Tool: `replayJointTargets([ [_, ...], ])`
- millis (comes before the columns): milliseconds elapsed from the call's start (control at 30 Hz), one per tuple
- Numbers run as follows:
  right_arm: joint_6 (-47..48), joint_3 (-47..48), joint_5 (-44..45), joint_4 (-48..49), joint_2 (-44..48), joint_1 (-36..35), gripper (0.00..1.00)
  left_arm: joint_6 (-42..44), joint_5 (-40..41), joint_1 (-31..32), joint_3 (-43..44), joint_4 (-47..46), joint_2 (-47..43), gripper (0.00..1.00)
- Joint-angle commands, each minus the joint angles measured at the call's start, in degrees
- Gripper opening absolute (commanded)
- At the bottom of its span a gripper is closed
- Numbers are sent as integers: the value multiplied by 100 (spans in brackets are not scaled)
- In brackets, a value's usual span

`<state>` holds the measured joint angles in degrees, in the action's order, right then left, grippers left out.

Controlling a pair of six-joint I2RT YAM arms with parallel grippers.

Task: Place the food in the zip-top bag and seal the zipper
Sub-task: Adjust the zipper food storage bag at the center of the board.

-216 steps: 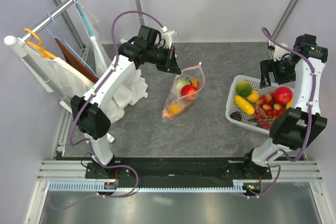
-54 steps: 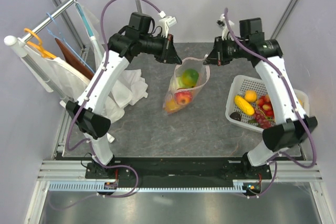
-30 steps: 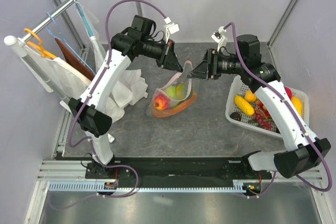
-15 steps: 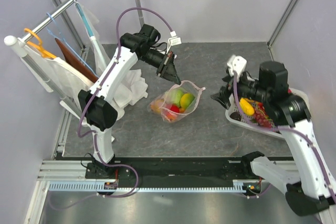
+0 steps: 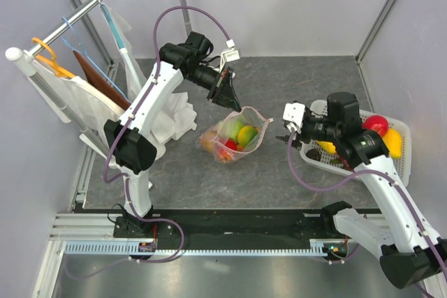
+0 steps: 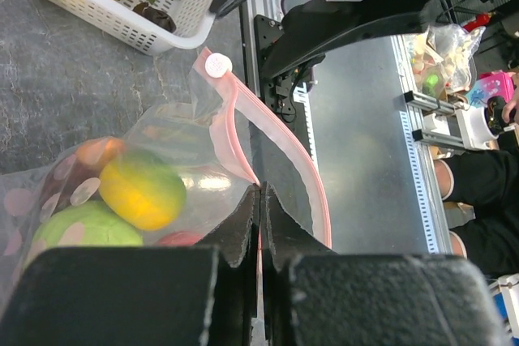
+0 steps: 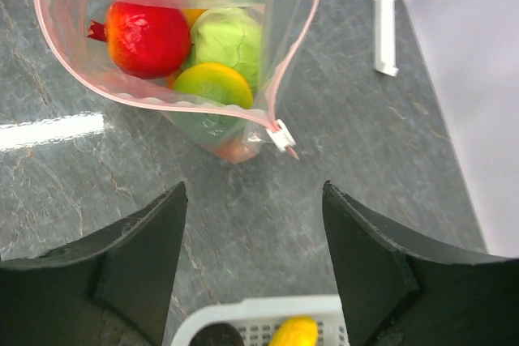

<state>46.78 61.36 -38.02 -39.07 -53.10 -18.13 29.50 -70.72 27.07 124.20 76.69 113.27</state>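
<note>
The zip-top bag (image 5: 234,134) hangs over the dark table, its mouth open and facing right. My left gripper (image 5: 230,101) is shut on the upper edge of its pink zipper (image 6: 243,139), jaws pressed on the strip (image 6: 261,192). The white slider tab (image 7: 281,137) sits at one end of the mouth. Inside the bag lies food: a red fruit (image 7: 148,38), a green cabbage (image 7: 231,42) and a yellow-green fruit (image 7: 212,87). My right gripper (image 5: 286,137) hangs open and empty (image 7: 253,188), right of the bag and apart from it.
A white slatted basket (image 5: 313,153) stands at the right with more toy food, among them a red apple (image 5: 376,123) and a yellow piece (image 5: 393,141). White cloth (image 5: 171,120) hangs from a rail (image 5: 70,19) at the left.
My right gripper has put the yellow-green fruit into the bag and pulled back right toward the basket. The left gripper has raised the bag a little, still holding the zipper edge.
</note>
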Motion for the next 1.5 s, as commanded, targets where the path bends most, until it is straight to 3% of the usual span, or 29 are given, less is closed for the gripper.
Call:
replayJointTargets([
  [0,-81,-458,-637,1084,-113,-6,70,329,-408,-9,131,1138,-209,2],
  [333,-907,-863,-540,2245,-516,2,69,513,-417,167,-132,1138,-446,2],
  [633,-1101,-810,-672,2466,-798,-6,54,540,-416,246,-203,1138,-534,2],
  [733,-988,-793,-812,2282,-763,2,44,540,-460,246,-203,1138,-508,2],
  [767,-874,-775,-821,2203,-763,-24,34,531,-478,246,-203,1138,-491,2],
  [900,-671,-652,-760,1869,-737,-15,12,496,-478,246,-160,1129,-429,3],
  [967,-706,-591,-690,1780,-693,-15,0,330,-356,237,-168,981,-403,12],
  [1067,-732,-520,-575,1666,-579,-24,0,-4,-49,202,-238,735,-437,26],
  [1200,-864,-319,-391,1403,-482,-24,0,-1240,751,-43,-781,-956,-945,46],
  [1233,-899,-257,-338,1324,-499,-15,0,-1418,866,-244,-914,-1371,-1139,60],
  [1267,-960,-187,-294,1253,-526,-24,0,-1559,1049,-324,-1046,-1715,-1315,88],
  [1300,-1065,14,-276,1026,-604,-24,0,-1517,1173,-360,-1169,-2049,-1647,99],
  [1467,-1163,972,-84,-47,-1017,-24,0,-517,2210,131,-1608,-2044,-2493,100],
])
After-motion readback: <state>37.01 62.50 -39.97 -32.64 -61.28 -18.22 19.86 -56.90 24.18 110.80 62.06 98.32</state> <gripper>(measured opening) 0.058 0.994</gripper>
